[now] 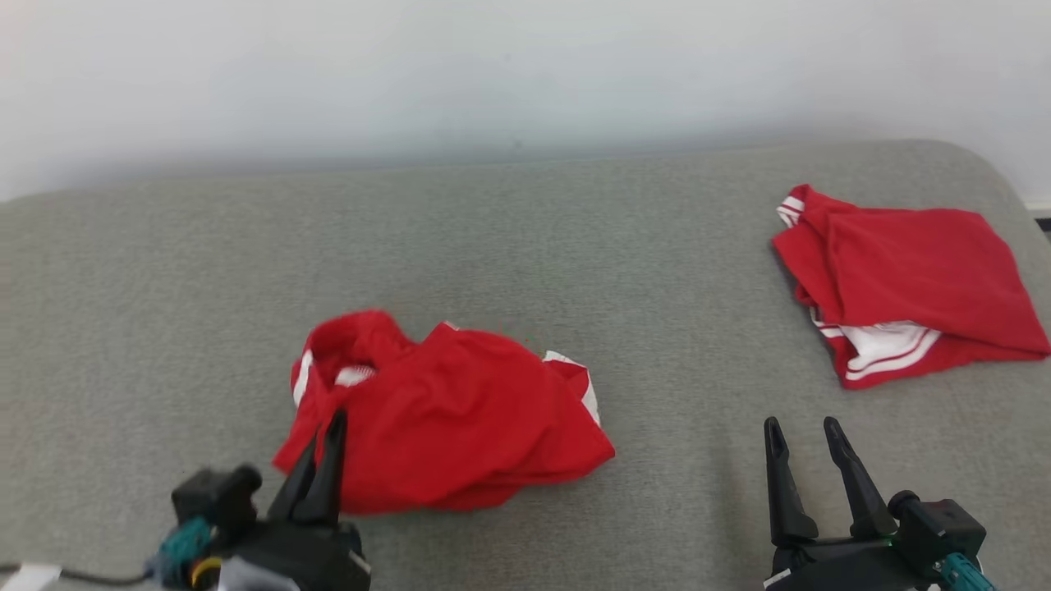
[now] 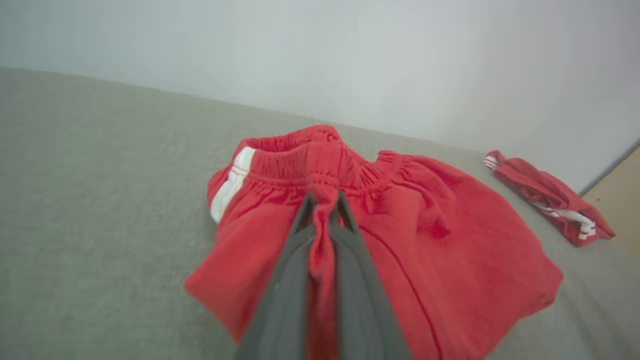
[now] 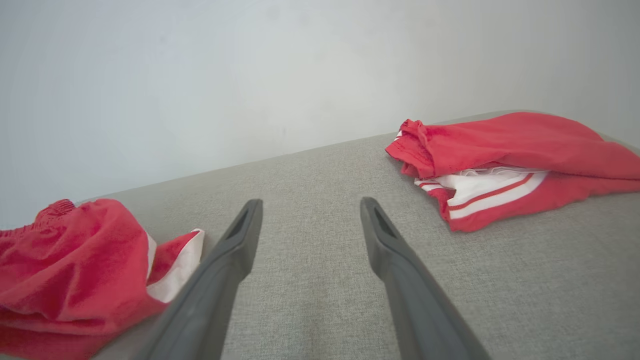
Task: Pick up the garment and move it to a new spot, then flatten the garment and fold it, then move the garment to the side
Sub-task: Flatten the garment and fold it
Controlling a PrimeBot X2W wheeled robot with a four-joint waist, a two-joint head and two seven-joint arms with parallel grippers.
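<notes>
A crumpled pair of red shorts with white side stripes [image 1: 460,419] lies on the grey cushion, left of centre. My left gripper [image 1: 328,431] is shut on the shorts [image 2: 400,240], pinching a fold of red cloth just below the elastic waistband, as the left wrist view shows [image 2: 322,200]. My right gripper [image 1: 803,431] hovers open over bare cushion at the lower right, fingers spread [image 3: 310,207], with nothing between them. The shorts [image 3: 70,260] lie to its left.
A second red garment with white trim [image 1: 899,283] lies folded at the far right of the grey cushion [image 1: 525,246], also seen as a red bundle [image 3: 500,165] ahead of my right gripper. A pale wall runs behind the cushion. A strip of tan floor [image 2: 620,200] shows beyond the right edge.
</notes>
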